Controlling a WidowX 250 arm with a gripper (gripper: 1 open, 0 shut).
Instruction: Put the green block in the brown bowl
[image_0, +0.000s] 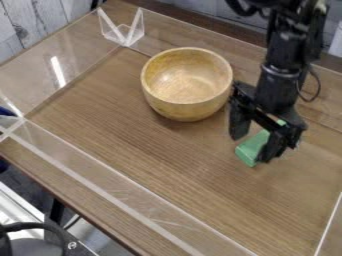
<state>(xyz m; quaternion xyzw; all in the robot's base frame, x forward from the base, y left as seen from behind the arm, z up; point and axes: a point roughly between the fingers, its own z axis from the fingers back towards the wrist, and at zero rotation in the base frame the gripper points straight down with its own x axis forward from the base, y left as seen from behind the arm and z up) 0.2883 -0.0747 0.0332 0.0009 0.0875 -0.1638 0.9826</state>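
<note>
The green block (250, 152) lies on the wooden table at the right, mostly covered by the arm above it. My gripper (261, 132) hangs straight down over it, open, with one black finger on each side of the block and low around it. I cannot tell whether the fingers touch the block. The brown bowl (186, 83) sits left of the gripper, toward the back middle of the table, and nothing lies inside it.
A clear acrylic wall (80, 165) runs along the table's front and left edges. A clear plastic bracket (120, 25) stands at the back left corner. Bare wood lies in front of the bowl.
</note>
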